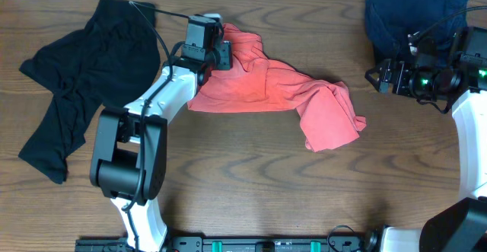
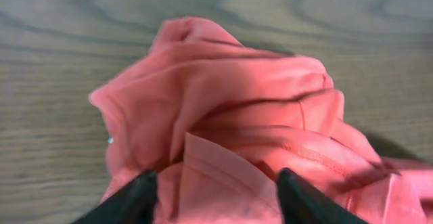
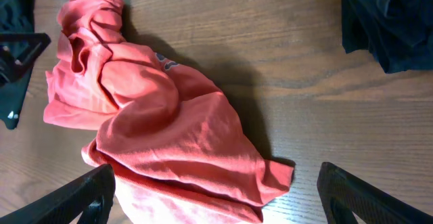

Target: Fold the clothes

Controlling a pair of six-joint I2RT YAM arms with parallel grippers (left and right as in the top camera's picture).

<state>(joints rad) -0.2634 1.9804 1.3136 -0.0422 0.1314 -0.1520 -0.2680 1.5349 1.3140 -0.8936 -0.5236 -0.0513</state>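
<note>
The coral-red T-shirt (image 1: pixel 281 92) lies crumpled across the table's middle. It also shows in the left wrist view (image 2: pixel 230 102) and the right wrist view (image 3: pixel 155 122). My left gripper (image 1: pixel 227 50) is at the shirt's far-left end; in its wrist view the fingers (image 2: pixel 216 190) are spread, with bunched shirt fabric between them. My right gripper (image 1: pixel 378 77) is right of the shirt and apart from it, its fingers (image 3: pixel 216 197) wide open and empty. A black garment (image 1: pixel 76 92) lies crumpled at the left. A navy garment (image 1: pixel 415 16) sits at the far right corner.
The wooden table (image 1: pixel 251 183) carries only the three garments. The navy garment (image 3: pixel 385 21) lies just behind my right arm. The left arm's base (image 1: pixel 129 161) stands at the front left, beside the black garment.
</note>
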